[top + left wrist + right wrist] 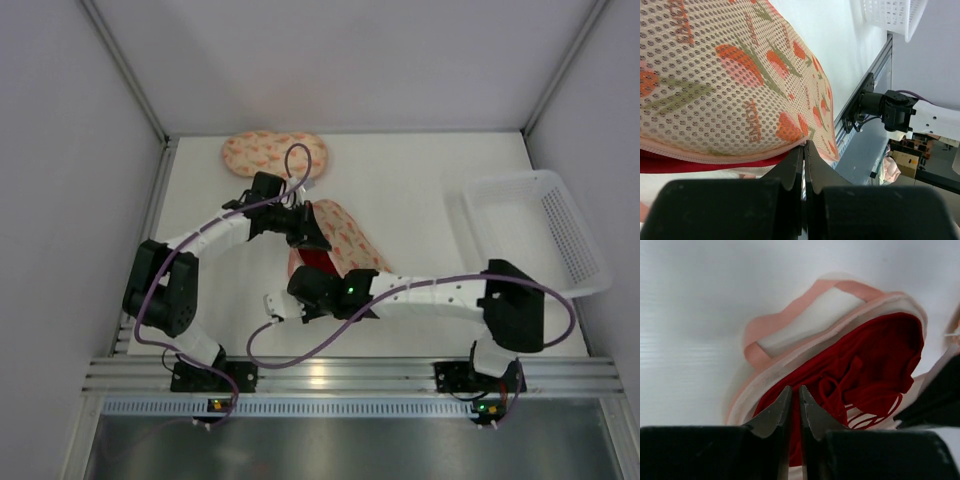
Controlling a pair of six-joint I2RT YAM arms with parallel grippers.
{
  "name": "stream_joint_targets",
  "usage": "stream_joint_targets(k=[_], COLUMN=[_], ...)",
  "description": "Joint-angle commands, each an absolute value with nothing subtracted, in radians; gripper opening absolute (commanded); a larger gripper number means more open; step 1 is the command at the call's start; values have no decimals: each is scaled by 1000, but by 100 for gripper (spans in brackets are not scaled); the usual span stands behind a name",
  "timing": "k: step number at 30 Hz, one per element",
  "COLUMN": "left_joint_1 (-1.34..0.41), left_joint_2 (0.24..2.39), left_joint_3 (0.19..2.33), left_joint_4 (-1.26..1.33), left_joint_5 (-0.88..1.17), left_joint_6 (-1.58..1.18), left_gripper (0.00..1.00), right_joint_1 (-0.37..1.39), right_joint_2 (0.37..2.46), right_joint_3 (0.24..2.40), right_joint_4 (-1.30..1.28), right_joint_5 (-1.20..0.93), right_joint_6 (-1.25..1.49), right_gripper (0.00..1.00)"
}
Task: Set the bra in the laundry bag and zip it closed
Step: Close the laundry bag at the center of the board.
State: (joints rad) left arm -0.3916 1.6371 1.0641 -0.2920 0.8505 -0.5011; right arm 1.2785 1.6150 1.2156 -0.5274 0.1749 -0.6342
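The laundry bag (345, 238) lies mid-table, a peach mesh pouch with an orange-red print, and its upper flap is lifted. My left gripper (308, 236) is shut on the zip edge of that flap (740, 75), fingertips meeting at the rim (805, 145). The red bra (865, 365) lies bunched in the pale pink lower half of the bag (805, 325); from above it shows as a red patch (315, 262). My right gripper (795, 390) is at the bra's near edge, jaws closed to a narrow slit with red fabric beyond it. It sits at the bag's front end (300, 292).
An identical printed pouch (275, 153) lies at the back of the table. A white mesh basket (540, 225) stands at the right edge. Grey walls enclose the table, and an aluminium rail (330, 375) runs along the front by the arm bases.
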Motion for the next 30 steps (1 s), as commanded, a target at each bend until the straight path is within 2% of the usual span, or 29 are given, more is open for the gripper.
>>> stream_joint_targets(k=[1, 6, 13, 21, 30], left_joint_1=[-393, -391, -388, -370, -354], left_joint_2=[1611, 1592, 1546, 1489, 1629], left_joint_3=[1100, 1086, 1052, 980, 1083], left_joint_4=[-299, -330, -360, -448, -449], left_joint_5=[890, 888, 893, 797, 813], left_joint_6=[-460, -431, -431, -364, -360], left_gripper=[0, 0, 0, 0, 0], right_joint_1=[1299, 1290, 1244, 1236, 1258], right_joint_2=[1740, 1864, 1970, 1973, 1902], right_joint_3=[1171, 1158, 1204, 1209, 1278], right_joint_4=[-309, -193, -354, -443, -477], right_joint_5=[587, 727, 706, 676, 663], right_joint_6=[-770, -798, -683, -600, -597], right_gripper=[9, 8, 8, 9, 23])
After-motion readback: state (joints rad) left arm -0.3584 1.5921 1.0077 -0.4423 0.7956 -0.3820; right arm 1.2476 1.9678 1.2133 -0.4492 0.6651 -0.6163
